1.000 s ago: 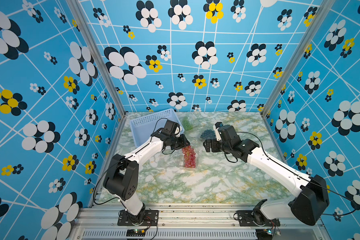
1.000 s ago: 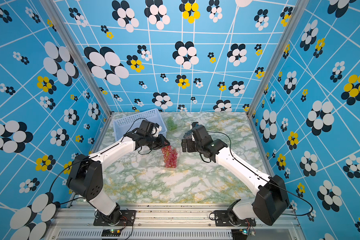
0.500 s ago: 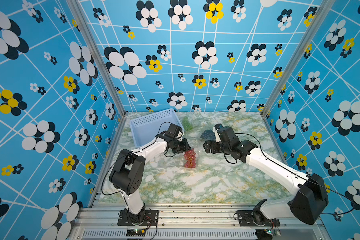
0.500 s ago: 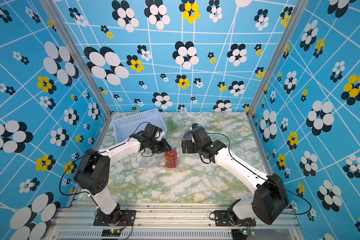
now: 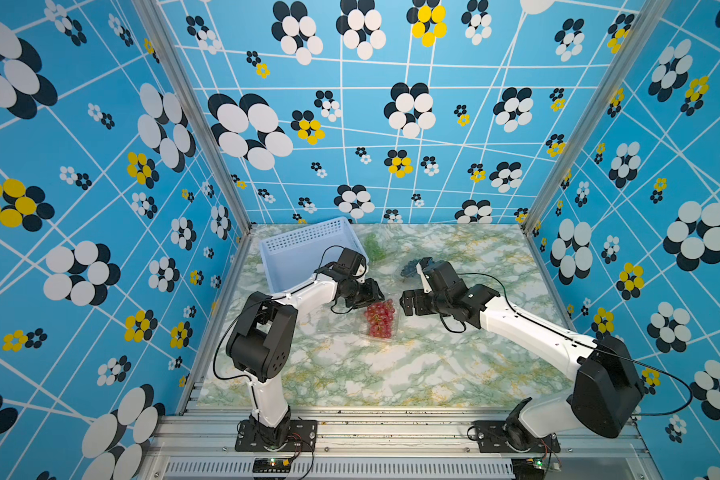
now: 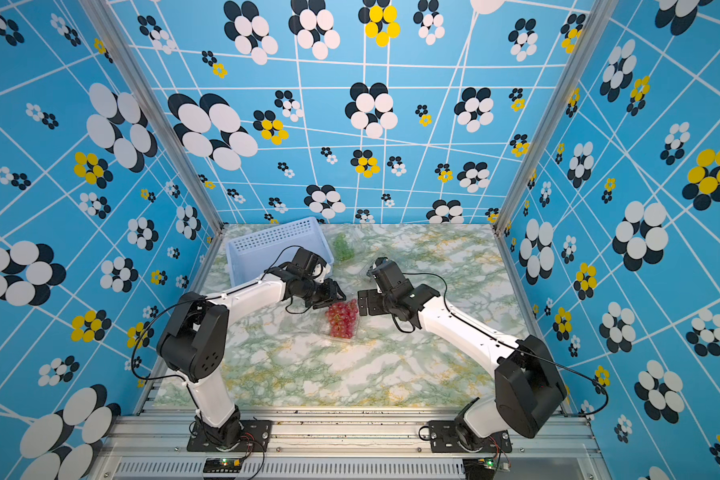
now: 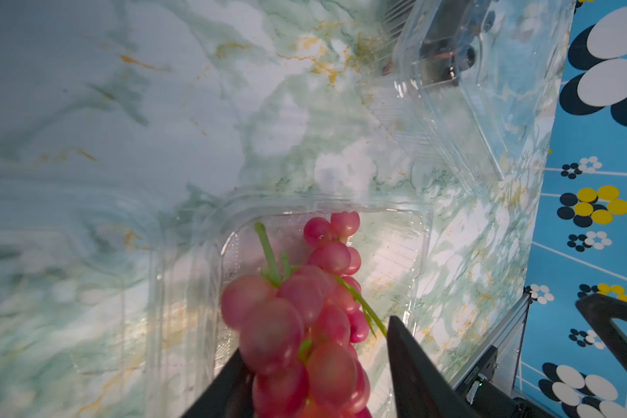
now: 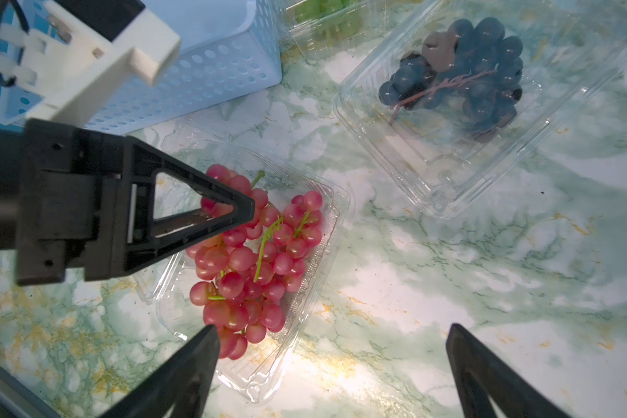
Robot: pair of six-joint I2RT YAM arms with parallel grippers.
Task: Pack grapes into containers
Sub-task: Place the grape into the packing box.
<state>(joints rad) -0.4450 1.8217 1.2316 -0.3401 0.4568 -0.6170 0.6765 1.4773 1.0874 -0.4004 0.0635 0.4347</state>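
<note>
Pinkish-red grapes (image 5: 379,318) (image 6: 342,318) (image 8: 254,253) lie in an open clear container (image 8: 268,391) at the table's middle. My left gripper (image 5: 376,296) (image 6: 336,296) (image 7: 315,336) hangs over the bunch's far end, open; the red grapes (image 7: 297,325) sit between its fingers, touching one while a gap shows at the other. My right gripper (image 5: 406,303) (image 6: 362,301) (image 8: 332,327) hovers just right of that container, wide open and empty. Dark grapes (image 5: 410,268) (image 8: 467,72) rest in a second clear container (image 8: 438,195). Green grapes (image 5: 374,246) (image 6: 344,247) (image 8: 323,14) lie farther back.
A pale blue perforated basket (image 5: 304,245) (image 6: 267,245) (image 8: 203,79) stands at the back left, close behind my left wrist. The red grapes' container has its clear lid (image 7: 181,289) folded out flat beside it. Another clear container (image 7: 460,119) shows in the left wrist view.
My left gripper's jaws have spread apart around the red bunch, which now rests in its container. The left arm's elbow has swung forward. The right arm has lowered its gripper.
</note>
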